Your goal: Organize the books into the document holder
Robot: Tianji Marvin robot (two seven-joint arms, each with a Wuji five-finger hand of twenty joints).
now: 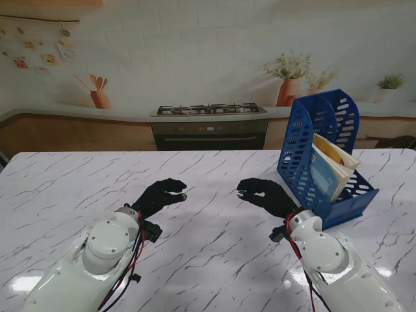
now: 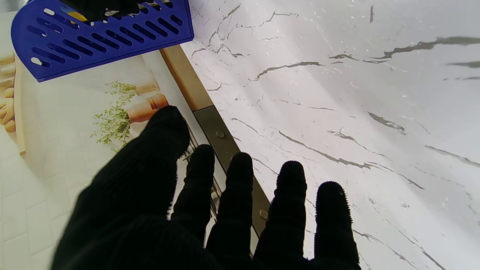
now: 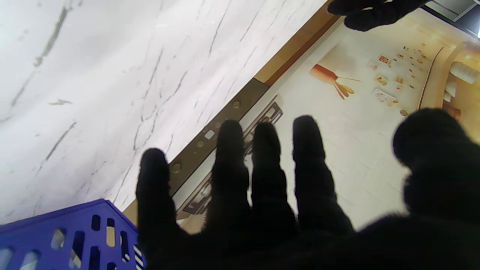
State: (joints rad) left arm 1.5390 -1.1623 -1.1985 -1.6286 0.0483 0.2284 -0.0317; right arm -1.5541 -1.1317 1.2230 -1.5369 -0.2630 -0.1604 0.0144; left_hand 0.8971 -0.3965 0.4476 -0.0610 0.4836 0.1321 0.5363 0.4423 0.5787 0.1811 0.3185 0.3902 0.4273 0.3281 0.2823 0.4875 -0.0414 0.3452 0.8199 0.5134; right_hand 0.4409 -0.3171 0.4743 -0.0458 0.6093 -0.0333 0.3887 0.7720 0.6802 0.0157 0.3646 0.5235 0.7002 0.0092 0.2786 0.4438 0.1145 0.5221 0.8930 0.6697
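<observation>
A blue slotted document holder (image 1: 325,156) stands on the marble table (image 1: 208,195) at my right, with books (image 1: 331,170) leaning inside it, one blue and one yellow. Part of the document holder (image 2: 101,33) shows in the left wrist view and a corner of the document holder (image 3: 67,232) in the right wrist view. My left hand (image 1: 159,195) in a black glove hovers over the middle of the table, fingers apart and empty. My right hand (image 1: 265,194) faces it, just left of the holder, also empty with fingers spread. No loose book shows on the table.
The table's far edge (image 1: 208,151) borders a kitchen backdrop with a printed stove (image 1: 209,123). Bare marble lies between and around both hands.
</observation>
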